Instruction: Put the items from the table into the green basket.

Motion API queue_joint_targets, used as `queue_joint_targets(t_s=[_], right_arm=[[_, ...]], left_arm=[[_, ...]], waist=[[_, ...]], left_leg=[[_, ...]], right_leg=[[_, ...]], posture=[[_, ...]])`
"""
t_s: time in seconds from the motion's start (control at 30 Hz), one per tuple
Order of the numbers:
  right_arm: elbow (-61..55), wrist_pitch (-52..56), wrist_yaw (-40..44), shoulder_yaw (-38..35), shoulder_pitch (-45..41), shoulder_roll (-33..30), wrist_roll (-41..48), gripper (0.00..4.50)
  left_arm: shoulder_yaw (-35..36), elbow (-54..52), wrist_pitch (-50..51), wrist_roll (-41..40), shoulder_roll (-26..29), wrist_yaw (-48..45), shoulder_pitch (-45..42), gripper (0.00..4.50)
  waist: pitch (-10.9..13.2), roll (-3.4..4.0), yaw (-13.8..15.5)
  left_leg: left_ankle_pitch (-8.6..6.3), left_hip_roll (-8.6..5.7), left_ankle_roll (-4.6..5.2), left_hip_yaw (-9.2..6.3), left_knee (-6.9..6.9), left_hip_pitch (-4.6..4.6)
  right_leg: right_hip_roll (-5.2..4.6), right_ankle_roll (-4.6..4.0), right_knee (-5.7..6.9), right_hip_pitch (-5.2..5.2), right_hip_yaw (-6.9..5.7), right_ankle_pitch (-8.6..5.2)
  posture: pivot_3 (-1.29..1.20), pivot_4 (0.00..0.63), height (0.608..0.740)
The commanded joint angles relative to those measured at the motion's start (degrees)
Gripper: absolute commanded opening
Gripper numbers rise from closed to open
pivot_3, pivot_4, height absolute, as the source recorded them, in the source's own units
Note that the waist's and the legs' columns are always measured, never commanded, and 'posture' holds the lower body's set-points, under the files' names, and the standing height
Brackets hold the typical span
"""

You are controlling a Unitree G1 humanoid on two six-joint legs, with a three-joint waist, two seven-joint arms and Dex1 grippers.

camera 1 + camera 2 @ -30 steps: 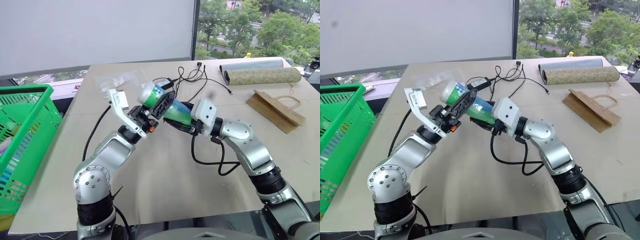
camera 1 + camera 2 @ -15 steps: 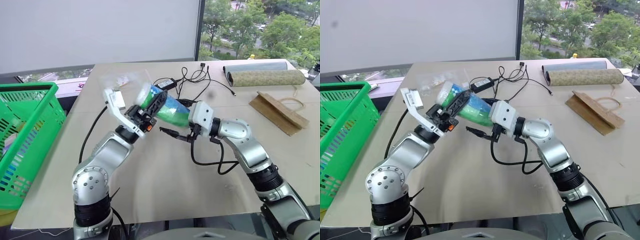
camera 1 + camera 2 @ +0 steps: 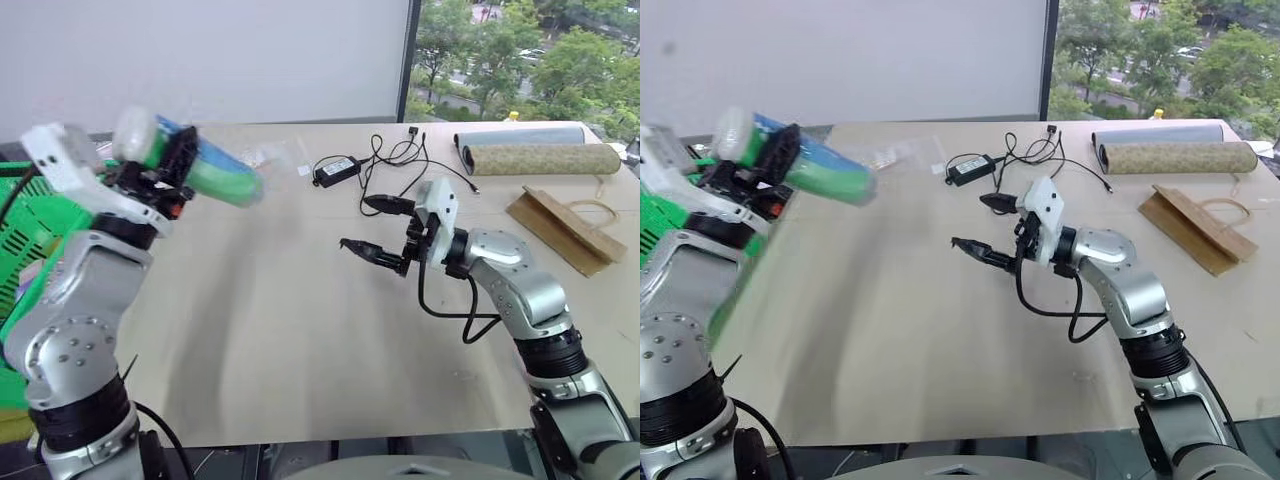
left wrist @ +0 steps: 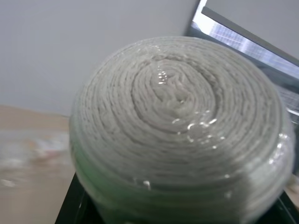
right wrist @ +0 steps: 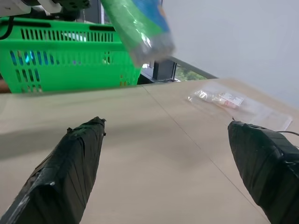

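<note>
My left gripper [image 3: 165, 165] is shut on the green-and-white plastic-wrapped roll, a cylinder with a blue band and a white end, held aloft at the left beside the green basket [image 3: 22, 235]. The roll's white end [image 4: 182, 126] faces the left wrist view. My right gripper [image 3: 354, 223] stands open over the middle of the table [image 3: 280, 330], with nothing between its fingers; it points toward the basket [image 5: 70, 46]. A clear plastic bag [image 3: 270, 152] with small contents lies on the far part of the table.
A black power adapter [image 3: 335, 170] with tangled cables lies behind my right gripper. Two rolled mats [image 3: 540, 155] and a flat brown paper bag [image 3: 560, 220] sit at the far right. A window runs behind the table.
The right gripper opened and let go of the roll, drawing slightly right. The left arm swung the roll up and far to the left, toward the basket.
</note>
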Motion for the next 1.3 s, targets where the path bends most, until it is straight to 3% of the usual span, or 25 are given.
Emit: queue_joint_targets(t_s=[0.03,0.17,0.33,0.63,0.8,1.0,1.17,1.3], right_arm=[[-3.5,3.3,-0.1,-3.0,-2.3,0.1,4.5,4.5],[-6.6,10.2,0.8,-5.7,-3.6,-0.4,12.8,4.5],[-8.9,20.1,2.7,-10.9,-7.1,-2.9,26.8,4.5],[-7.6,18.5,4.2,-13.1,-7.4,-5.8,27.6,4.5],[-8.3,17.3,3.7,-12.9,-7.2,-5.9,27.5,4.5],[-8.7,16.4,2.7,-12.9,-7.0,-5.6,27.3,4.5],[-9.0,14.2,1.1,-13.4,-2.1,-6.8,24.5,4.5],[-6.5,5.6,1.6,-11.7,8.2,-11.6,12.4,4.5]], left_arm=[[4.5,-0.3,-1.7,4.0,4.9,-0.1,-0.2,1.74],[6.5,1.9,-3.0,16.5,12.0,-0.3,2.8,1.74],[7.1,9.3,-6.1,39.7,22.0,-0.4,11.9,1.74],[11.8,25.8,-15.7,52.0,25.4,-9.3,15.5,1.74],[11.9,33.1,-20.1,54.6,25.1,-11.1,13.2,1.74],[11.0,35.4,-22.8,54.1,23.1,-12.7,8.6,4.45],[8.8,28.6,-23.6,47.2,18.9,-22.4,8.6,4.45],[2.3,12.5,-17.3,38.4,11.4,-30.0,17.2,4.45]], waist=[[0.0,0.0,0.3],[0.0,0.01,0.4],[0.0,0.03,0.3],[-0.2,-0.27,0.4],[-0.2,-0.32,0.1],[-0.5,-0.57,0.0],[-1.0,-0.61,0.1],[-1.4,-0.55,0.3]], left_leg=[[0.0,0.0,0.0,-0.03,0.0,0.0],[0.0,-0.01,0.0,-0.01,-0.04,0.01],[0.0,-0.01,0.0,0.02,-0.18,0.01],[-0.09,0.02,0.15,-0.02,-0.21,-0.04],[-0.13,0.04,0.21,-0.03,-0.22,-0.06],[-0.11,0.02,0.16,-0.13,-0.19,-0.55],[-0.04,-0.03,0.03,-0.16,-0.16,-0.77],[-0.1,-0.09,0.15,-0.12,-0.16,-0.81]], right_leg=[[-0.01,0.0,0.01,0.0,-0.03,0.0],[0.05,0.0,0.01,0.0,-0.03,0.0],[0.07,-0.01,0.0,-0.08,-0.05,-0.01],[-0.25,-0.02,-0.01,-0.11,-0.13,-0.01],[-0.3,-0.03,-0.01,-0.15,-0.16,0.0],[-0.48,-0.07,-0.01,-0.58,-0.35,0.05],[-0.59,-0.08,-0.04,-0.75,-0.46,0.06],[-0.75,-0.07,-0.07,-0.73,-0.47,0.06]], posture=[[0.15,0.015,0.74],[0.14,0.014,0.74],[0.14,0.006,0.74],[0.11,0.0,0.74],[0.09,0.0,0.74],[0.08,0.0,0.74],[0.11,0.0,0.74],[0.1,0.0,0.74]])
